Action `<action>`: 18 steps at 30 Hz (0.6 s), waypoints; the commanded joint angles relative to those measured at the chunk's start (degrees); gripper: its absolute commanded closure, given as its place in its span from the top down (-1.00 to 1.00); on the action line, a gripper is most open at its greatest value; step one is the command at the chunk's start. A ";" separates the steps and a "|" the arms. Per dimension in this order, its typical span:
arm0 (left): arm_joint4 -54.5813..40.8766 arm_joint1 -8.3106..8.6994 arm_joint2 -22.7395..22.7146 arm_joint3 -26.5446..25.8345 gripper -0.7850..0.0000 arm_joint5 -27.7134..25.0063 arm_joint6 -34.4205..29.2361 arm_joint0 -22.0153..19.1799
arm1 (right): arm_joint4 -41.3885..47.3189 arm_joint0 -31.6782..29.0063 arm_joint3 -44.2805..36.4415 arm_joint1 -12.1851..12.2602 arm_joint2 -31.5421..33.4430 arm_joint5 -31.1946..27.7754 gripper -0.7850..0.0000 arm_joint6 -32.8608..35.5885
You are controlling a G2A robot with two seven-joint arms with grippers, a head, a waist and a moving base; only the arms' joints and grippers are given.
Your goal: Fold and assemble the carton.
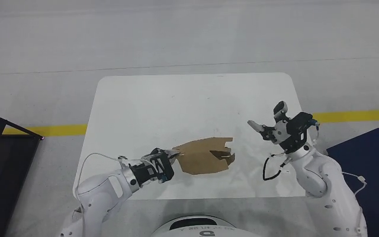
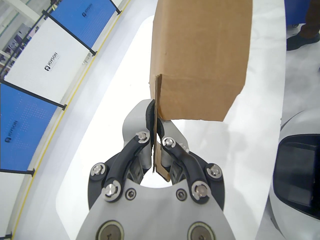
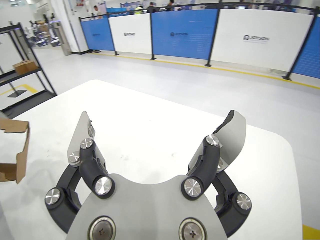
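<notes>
Closest in, at the near left of the counter, the left claw is pinched tight on a cardboard flap of the carton. From the left wrist view the two black fingers press flat against either face of that flap, with the strip of board running down between them, so the left claw is narrow and holding the carton.

The carton itself is plain brown board, already squared up into a box shape along most of its length. It sits near the counter's front edge, about midway across, stretching away from the left claw toward the right. Its far end is open, with notched flaps standing loose. A soft shadow lies on the counter under it; I cannot tell whether its underside touches the surface.

Further right, well apart from the carton, the right claw hangs over the counter's right side with its fingers spread wide and nothing between them. Its own wrist view shows the right claw open above the bare white counter, the carton's flapped end just off to one side.

Beyond the counter runs a yellow floor line, a row of blue and white barrier panels, and a black rack.
</notes>
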 commanded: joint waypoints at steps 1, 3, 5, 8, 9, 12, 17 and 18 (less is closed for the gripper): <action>4.05 0.21 0.75 -1.22 -1.00 0.03 -0.11 -0.09 | 0.45 -0.25 -0.35 0.21 0.28 -4.15 1.00 0.18; 5.18 0.31 1.58 -1.47 -1.00 0.62 0.50 0.26 | 0.33 -0.52 -0.72 0.46 0.48 -8.22 1.00 0.12; 6.36 0.43 1.79 -1.60 -1.00 0.85 0.19 0.26 | -0.68 -0.74 -1.02 0.67 0.59 -11.33 1.00 0.05; 7.37 0.56 2.20 -1.68 -1.00 1.35 0.08 0.32 | -3.85 -1.33 -1.51 0.93 0.40 -14.76 1.00 -0.40; 7.34 0.59 2.31 -1.69 -1.00 1.48 0.17 0.35 | -5.25 -1.50 -1.67 0.99 0.49 -15.12 1.00 -0.75; 6.86 0.70 2.30 -1.17 -1.00 1.70 0.76 0.15 | -5.25 -1.50 -1.67 0.99 0.49 -15.12 1.00 -0.75; 5.74 0.87 1.84 -0.64 -1.00 2.19 0.91 0.38 | -5.25 -1.50 -1.67 0.99 0.49 -15.12 1.00 -0.75; 5.85 0.92 1.75 -0.63 -1.00 2.27 0.76 0.47 | -5.25 -1.50 -1.67 0.99 0.49 -15.12 1.00 -0.75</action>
